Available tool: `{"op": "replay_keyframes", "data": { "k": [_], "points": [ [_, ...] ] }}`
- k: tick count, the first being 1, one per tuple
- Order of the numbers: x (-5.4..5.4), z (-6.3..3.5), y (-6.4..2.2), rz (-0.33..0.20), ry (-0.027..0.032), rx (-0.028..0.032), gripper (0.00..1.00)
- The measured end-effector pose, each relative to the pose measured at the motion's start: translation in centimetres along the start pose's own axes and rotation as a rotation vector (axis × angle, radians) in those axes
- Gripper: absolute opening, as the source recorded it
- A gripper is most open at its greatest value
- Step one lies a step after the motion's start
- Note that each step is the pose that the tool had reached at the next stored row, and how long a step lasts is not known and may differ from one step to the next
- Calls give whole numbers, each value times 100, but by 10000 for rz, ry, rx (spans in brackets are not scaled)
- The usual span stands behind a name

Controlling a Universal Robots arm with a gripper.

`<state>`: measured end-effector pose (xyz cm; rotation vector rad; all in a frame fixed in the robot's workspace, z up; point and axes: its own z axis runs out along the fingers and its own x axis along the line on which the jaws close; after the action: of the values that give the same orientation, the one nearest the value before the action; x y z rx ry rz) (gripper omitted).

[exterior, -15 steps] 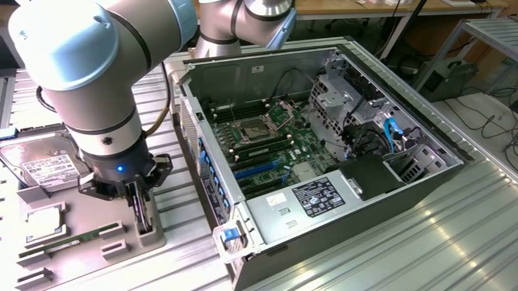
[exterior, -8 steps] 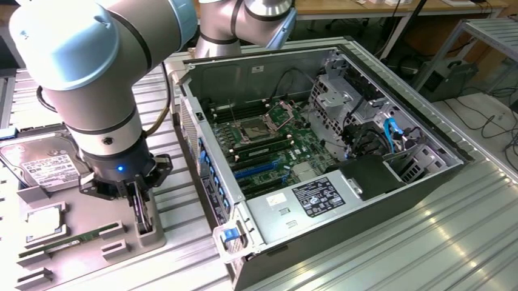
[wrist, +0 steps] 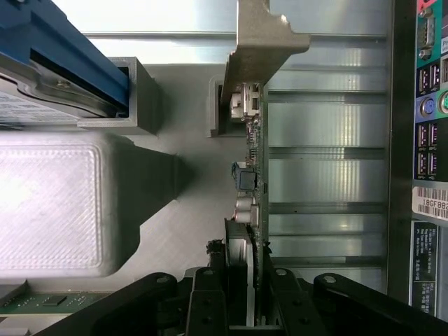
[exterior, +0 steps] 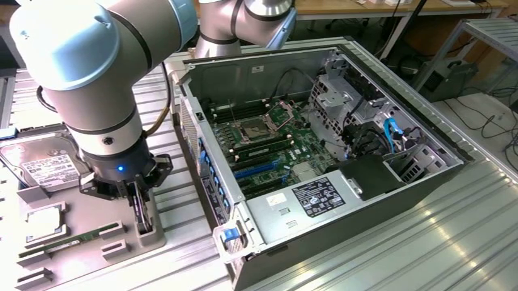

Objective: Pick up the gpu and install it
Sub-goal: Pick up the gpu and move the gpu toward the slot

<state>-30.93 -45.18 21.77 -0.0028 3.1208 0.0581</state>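
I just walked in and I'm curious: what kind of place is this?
Probably a robotics lab or workshop for computer assembly: a robot's gripper clamps the gpu standing in a gray parts tray holding a hard drive, beside an open computer case.

the gpu (wrist: 254,175), thin dark card with pale bracket, stands on edge in its grey holder (wrist: 215,105).

arm (exterior: 89,79): bent over, placed at the exterior view's left
wrist (exterior: 117,163): pointed straight down
gripper (exterior: 142,216): held vertical, fingers (wrist: 208,301) clamped on both faces of the gpu (wrist: 250,161)
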Motion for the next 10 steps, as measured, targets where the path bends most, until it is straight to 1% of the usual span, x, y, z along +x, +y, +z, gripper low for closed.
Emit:
{"op": "replay_keyframes", "data": {
  "k": [5, 10],
  "points": [
    [0, -8, 0, 0, 1, 1, 28],
    [-2, -95, 4, 0, 0, 0, 28]
  ]
}}
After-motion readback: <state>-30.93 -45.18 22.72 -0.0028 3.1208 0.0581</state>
